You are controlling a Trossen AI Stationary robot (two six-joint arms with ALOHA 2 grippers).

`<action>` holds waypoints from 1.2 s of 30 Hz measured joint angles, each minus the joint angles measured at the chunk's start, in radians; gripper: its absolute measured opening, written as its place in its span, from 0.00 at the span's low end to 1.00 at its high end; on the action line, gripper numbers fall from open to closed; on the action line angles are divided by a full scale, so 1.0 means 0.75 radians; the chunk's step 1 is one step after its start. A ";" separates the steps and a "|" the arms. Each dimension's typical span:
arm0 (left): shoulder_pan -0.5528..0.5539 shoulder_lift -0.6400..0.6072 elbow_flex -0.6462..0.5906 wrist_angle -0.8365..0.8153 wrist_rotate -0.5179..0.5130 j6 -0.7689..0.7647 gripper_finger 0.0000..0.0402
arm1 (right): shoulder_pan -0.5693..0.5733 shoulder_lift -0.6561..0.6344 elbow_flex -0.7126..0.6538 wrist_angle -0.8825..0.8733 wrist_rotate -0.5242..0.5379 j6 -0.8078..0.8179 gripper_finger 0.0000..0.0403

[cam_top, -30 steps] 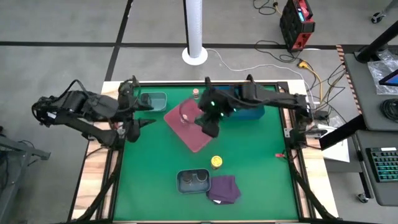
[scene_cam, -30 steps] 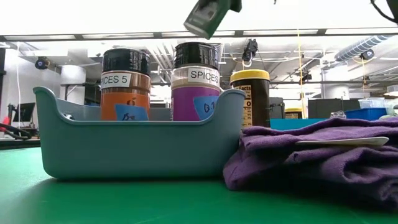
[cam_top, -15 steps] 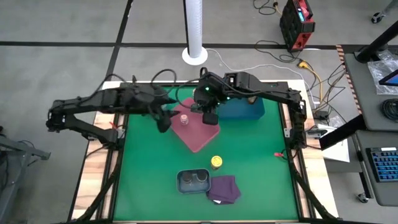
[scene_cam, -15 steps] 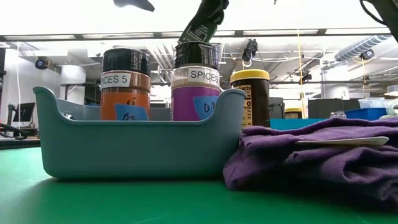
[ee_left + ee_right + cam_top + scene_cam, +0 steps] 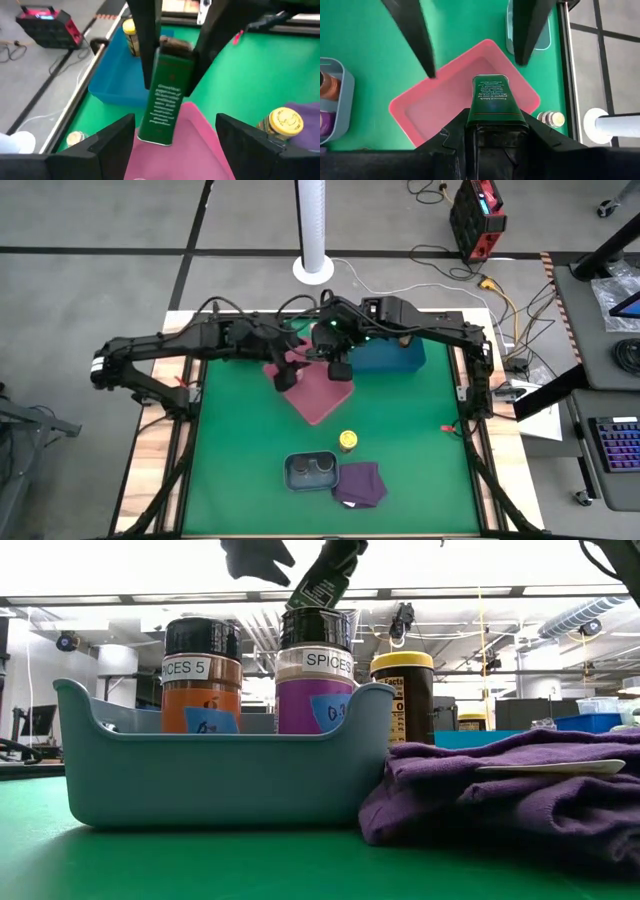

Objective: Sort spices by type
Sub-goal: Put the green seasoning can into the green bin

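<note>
In the high view the left gripper [image 5: 287, 373] reaches in from the left edge and hangs over the pink tray [image 5: 318, 395], left of centre. Its fingers [image 5: 112, 150] stand wide apart with nothing between them; in the left wrist view they frame the tray's rim and the tin ahead, which suggests it has let go of something or is ready to take something there.

Just to its right, the right gripper [image 5: 339, 366] is over the same tray's upper right edge, clamped narrowly on a green spice tin [image 5: 493, 100] that points down over the tray. It is probably held there for the left gripper to take, as the open fingers are closing in on it high above the table.

Behind it sits the blue tray [image 5: 392, 358], with a yellow-lidded jar [image 5: 130, 34] inside. Lower in the frame, a yellow jar [image 5: 347, 441] stands alone on the green mat [image 5: 420, 450], still unsorted. Below it the grey tray [image 5: 297, 484] holds two dark-lidded jars [image 5: 201, 678], beside the purple cloth [image 5: 360, 483].
</note>
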 joint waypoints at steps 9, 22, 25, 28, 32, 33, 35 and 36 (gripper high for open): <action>0.035 0.078 -0.001 0.002 0.018 0.052 0.64 | 0.001 -0.004 0.000 0.003 0.000 -0.015 0.29; 0.081 0.101 -0.003 0.013 0.047 0.067 0.41 | 0.001 -0.008 0.068 -0.003 -0.004 -0.004 0.29; 0.081 0.100 0.002 0.010 0.075 0.066 0.32 | 0.002 -0.007 0.068 -0.007 -0.006 0.000 0.29; 0.081 0.099 0.003 0.010 0.094 0.064 0.30 | 0.007 -0.005 0.068 -0.009 -0.006 0.006 0.29; 0.081 0.099 0.003 0.010 0.101 0.065 0.30 | 0.013 -0.004 0.068 -0.009 -0.006 0.017 0.29; 0.081 0.099 0.003 0.011 0.102 0.065 0.30 | 0.013 -0.004 0.068 -0.009 -0.006 0.019 0.29; 0.081 0.099 0.003 0.011 0.107 0.065 0.30 | 0.013 -0.004 0.068 -0.008 -0.006 0.035 0.29; 0.081 0.099 0.003 0.011 0.108 0.066 0.30 | 0.013 -0.004 0.068 -0.005 -0.006 0.045 0.29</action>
